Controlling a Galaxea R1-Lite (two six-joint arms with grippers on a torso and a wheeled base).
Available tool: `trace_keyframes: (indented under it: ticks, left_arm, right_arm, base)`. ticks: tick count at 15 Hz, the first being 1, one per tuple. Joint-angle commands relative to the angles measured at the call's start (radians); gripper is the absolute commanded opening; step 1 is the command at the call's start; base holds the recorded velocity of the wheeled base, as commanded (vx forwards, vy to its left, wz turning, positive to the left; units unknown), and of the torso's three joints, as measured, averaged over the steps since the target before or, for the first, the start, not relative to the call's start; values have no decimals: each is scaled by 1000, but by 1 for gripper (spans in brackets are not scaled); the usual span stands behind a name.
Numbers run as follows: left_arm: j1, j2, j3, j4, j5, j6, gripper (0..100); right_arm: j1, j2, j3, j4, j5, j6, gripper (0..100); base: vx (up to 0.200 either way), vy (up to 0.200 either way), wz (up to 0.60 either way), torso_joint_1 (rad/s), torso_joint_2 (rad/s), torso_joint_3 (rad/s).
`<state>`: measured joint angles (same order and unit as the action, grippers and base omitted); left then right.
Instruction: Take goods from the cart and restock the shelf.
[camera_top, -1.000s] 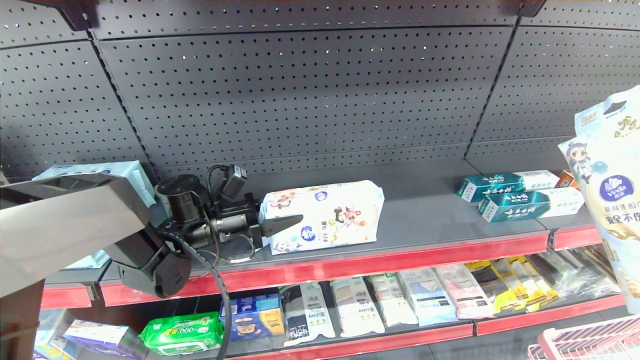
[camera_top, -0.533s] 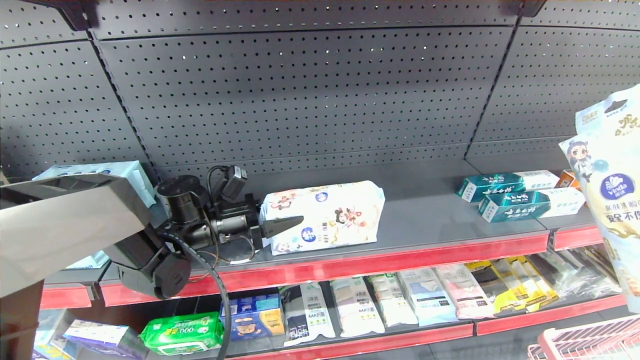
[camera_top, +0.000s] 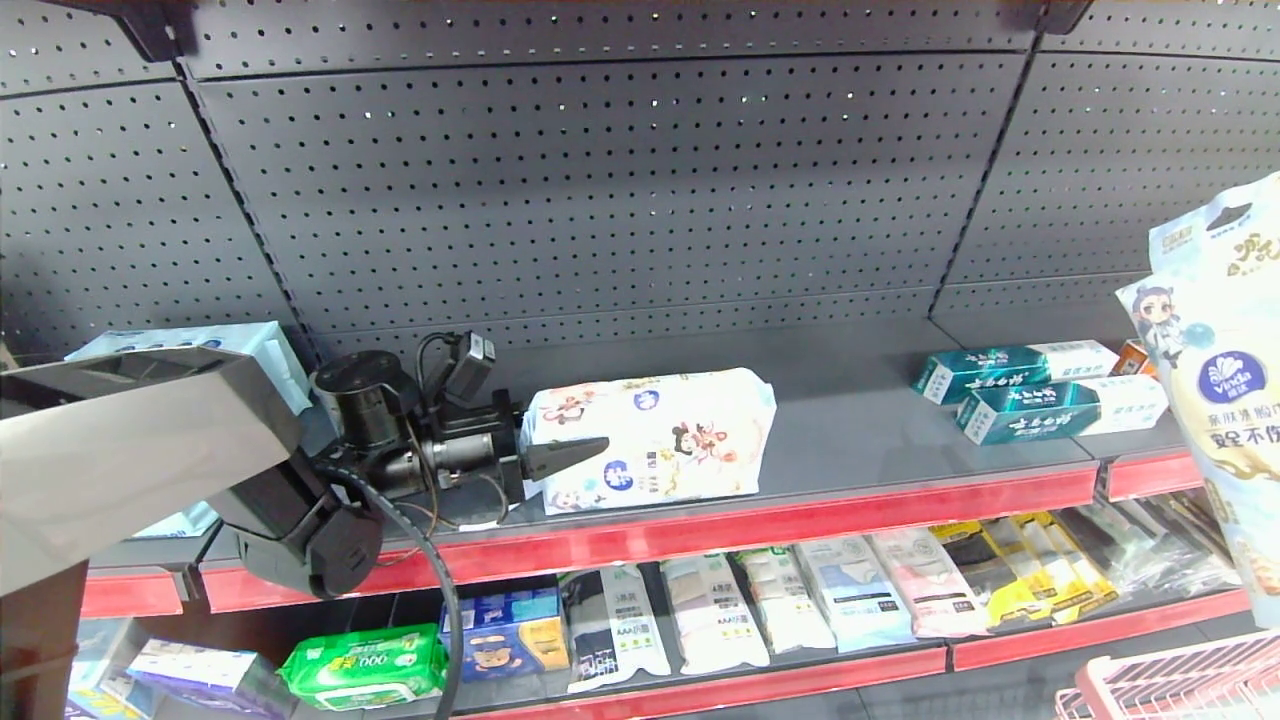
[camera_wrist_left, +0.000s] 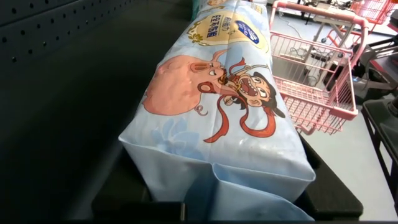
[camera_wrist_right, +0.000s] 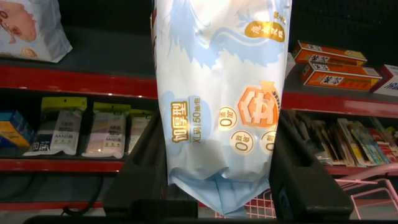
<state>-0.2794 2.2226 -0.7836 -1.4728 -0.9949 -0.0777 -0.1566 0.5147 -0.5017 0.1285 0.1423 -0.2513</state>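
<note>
A white tissue pack with cartoon prints (camera_top: 660, 435) rests on the grey upper shelf (camera_top: 860, 430), just behind its red front edge. My left gripper (camera_top: 578, 442) is at the pack's left end and shut on it; one dark finger (camera_top: 565, 452) lies across the pack's front face. The left wrist view has the same pack (camera_wrist_left: 217, 118) running away from the left gripper (camera_wrist_left: 217, 196). At the far right, a tall pale-blue bag of tissues (camera_top: 1220, 400) hangs in front of the shelf. The right gripper (camera_wrist_right: 217, 183) is shut on the bag's (camera_wrist_right: 221, 93) lower end.
Two teal toothpaste boxes (camera_top: 1040, 392) lie on the upper shelf at the right. A blue tissue box (camera_top: 215, 345) stands at the left behind my arm. Packs of goods (camera_top: 760, 610) fill the lower shelf. The pink cart (camera_top: 1180, 680) is at bottom right. The shelf's middle has free room.
The cartoon pack has shifted only slightly, with the left gripper barely moving. The tall bag at the right has barely moved.
</note>
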Motion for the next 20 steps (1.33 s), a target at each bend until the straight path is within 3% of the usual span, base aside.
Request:
trace_keyframes:
  ticks: [1, 7, 8, 13, 14, 20]
  left_arm:
    - [0, 0, 0, 0, 1, -1, 0]
    - [2, 2, 0, 2, 13, -1, 0]
    - [0, 0, -2, 0, 15, -27, 0]
    - [-7, 0, -2, 0, 15, -31, 0]
    - [-7, 0, -2, -1, 15, -31, 100]
    - [-6, -6, 0, -11, 10, -36, 100]
  right_arm:
    - [0, 1, -1, 0, 0, 0, 0]
    - [0, 2, 0, 0, 0, 0, 0]
    - [0, 2, 0, 0, 0, 0, 0]
    - [-1, 5, -1, 0, 0, 0, 0]
    - [0, 5, -1, 0, 0, 0, 0]
    - [0, 8, -1, 0, 0, 0, 0]
  base:
    - [0, 0, 0, 0, 0, 0]
    - [0, 0, 0, 0, 0, 0]
    - [0, 0, 0, 0, 0, 0]
    - [0, 0, 0, 0, 0, 0]
    - [0, 0, 0, 0, 0, 0]
    - [0, 0, 0, 0, 0, 0]
